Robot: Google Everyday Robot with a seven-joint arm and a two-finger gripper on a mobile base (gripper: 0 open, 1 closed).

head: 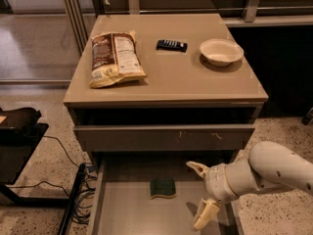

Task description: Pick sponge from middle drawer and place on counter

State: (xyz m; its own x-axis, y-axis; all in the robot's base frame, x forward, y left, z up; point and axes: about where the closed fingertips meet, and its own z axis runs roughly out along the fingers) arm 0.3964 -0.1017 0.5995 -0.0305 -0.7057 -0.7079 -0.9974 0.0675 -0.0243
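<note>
1. Sponge [163,188] lay flat on the floor of the open middle drawer [124,215], toward its back, with nothing touching it.
2. The gripper [201,191] hung just right of the sponge, over the drawer, its two fingers spread wide and holding nothing.
3. The step in hand looked like the reach, with the grasp not yet made.
4. The next move probably called for shifting left, straddling the sponge, then closing.
5. The counter [186,84] above carried a chip bag [115,58], a black remote [171,45] and a bowl [221,51].
</note>
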